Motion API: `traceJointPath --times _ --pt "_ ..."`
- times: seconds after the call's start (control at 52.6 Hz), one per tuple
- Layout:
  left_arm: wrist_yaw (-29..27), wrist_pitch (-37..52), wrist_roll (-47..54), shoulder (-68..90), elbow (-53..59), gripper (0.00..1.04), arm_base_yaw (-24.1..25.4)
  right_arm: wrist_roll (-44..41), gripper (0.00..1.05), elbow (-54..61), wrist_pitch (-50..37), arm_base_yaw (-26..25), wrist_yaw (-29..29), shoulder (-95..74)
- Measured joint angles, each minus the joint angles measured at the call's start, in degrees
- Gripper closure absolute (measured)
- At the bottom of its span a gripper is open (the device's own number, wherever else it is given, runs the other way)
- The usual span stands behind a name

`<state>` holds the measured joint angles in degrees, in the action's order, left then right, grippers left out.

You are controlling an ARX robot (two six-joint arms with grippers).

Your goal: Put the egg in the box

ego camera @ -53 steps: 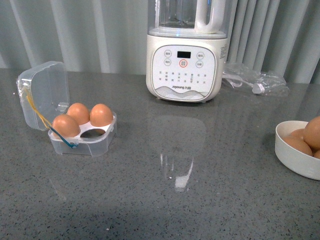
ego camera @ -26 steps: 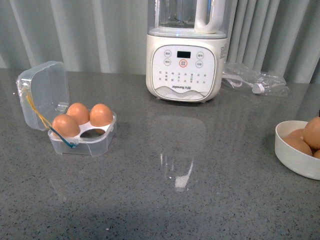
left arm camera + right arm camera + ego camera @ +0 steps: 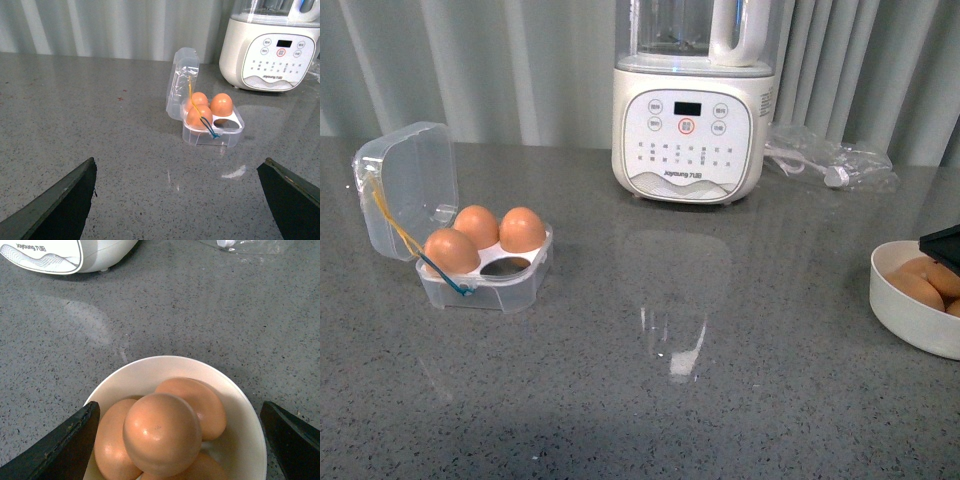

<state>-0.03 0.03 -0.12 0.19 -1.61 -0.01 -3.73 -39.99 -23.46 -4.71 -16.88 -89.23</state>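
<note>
Front view: the clear plastic box [image 3: 485,270] sits lid-up on the speckled grey tabletop [image 3: 670,420], three eggs [image 3: 480,238] inside; the round white bowl [image 3: 905,325] stands well apart to the right. Left wrist view: the left tool [image 3: 180,160] is spread wide, empty. Right wrist view: the right tool [image 3: 180,404] gapes above the bowl, where the smooth, glossy orange-brown egg [image 3: 162,435] tops the pile, seen nearly end-on.

The counter [image 3: 720,400] was grey with fine speckles. All the eggs [image 3: 162,434] were plain orange-brown. The box [image 3: 510,290] at left was clear, its tray white, with a yellow band and a blue one. The bowl [image 3: 905,325] at right was white. The far blender [image 3: 687,130] was cream, with a red ring and grey waves.
</note>
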Motion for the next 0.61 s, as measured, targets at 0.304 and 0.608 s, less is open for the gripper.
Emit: traceJointPath --times 0.304,0.608 --pt "0.0 0.0 0.0 0.0 0.0 0.07 0.0 0.11 0.07 1.22 -2.25 -0.2 -0.39 -0.9" --pt "0.0 0.0 0.0 0.0 0.0 0.07 0.0 -0.17 0.43 2.58 -3.23 -0.37 0.7 -0.98"
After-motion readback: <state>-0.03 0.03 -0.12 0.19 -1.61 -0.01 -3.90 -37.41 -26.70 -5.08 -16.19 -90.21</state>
